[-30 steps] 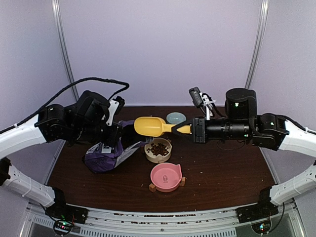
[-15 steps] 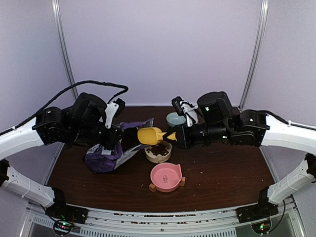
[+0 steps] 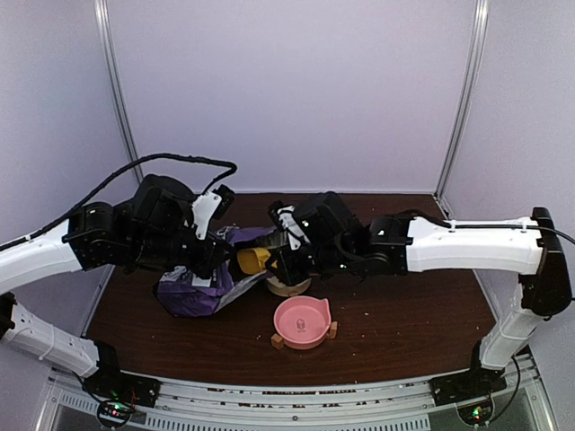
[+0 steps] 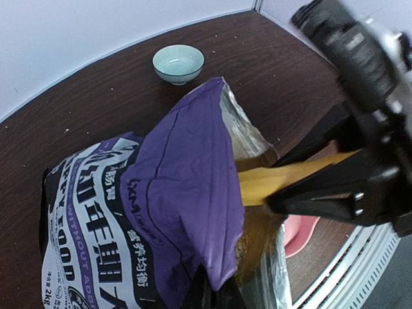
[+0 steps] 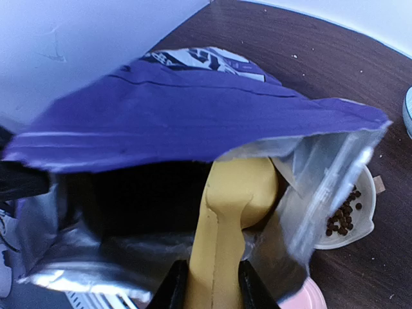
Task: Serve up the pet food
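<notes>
The left pincer was clamped fully closed on the lip of the purple bag, holding its mouth agape. The right pincer, part-closed around the handle of the yellow scoop, had the scoop head inside that mouth. Some pet food lay in the cream bowl at three o'clock of the bag; any in the bag was hidden. A tilted withdrawal would likely spill pellets onto the tabletop; snagging the foil lip could wrench the bag free.

Pet food: dark brown kibble pellets, loose, inside cream bowl.
</notes>
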`<control>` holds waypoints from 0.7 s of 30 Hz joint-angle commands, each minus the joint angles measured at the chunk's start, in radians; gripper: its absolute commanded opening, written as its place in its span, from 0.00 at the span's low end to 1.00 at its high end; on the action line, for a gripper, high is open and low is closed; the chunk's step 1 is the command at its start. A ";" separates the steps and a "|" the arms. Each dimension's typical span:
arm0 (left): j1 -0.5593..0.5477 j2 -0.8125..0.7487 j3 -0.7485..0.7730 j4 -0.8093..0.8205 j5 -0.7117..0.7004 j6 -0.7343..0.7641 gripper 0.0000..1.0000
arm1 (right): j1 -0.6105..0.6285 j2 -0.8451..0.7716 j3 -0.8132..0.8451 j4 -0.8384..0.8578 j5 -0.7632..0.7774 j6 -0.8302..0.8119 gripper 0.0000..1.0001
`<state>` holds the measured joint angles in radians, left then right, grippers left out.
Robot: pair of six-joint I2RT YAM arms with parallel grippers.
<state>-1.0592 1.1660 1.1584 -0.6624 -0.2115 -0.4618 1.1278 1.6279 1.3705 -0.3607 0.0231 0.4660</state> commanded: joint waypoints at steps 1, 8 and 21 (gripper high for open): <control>-0.001 -0.028 -0.006 0.159 0.084 0.001 0.00 | 0.002 0.110 0.043 0.100 0.102 -0.020 0.13; -0.001 -0.022 -0.026 0.209 0.127 -0.014 0.00 | 0.013 0.265 0.097 0.175 0.029 -0.025 0.13; -0.001 -0.002 -0.023 0.223 0.123 -0.019 0.00 | 0.004 0.180 -0.023 0.280 -0.031 0.021 0.13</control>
<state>-1.0584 1.1721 1.1183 -0.6018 -0.1062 -0.4702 1.1320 1.8618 1.3586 -0.0689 -0.0925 0.4786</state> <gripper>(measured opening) 0.005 0.222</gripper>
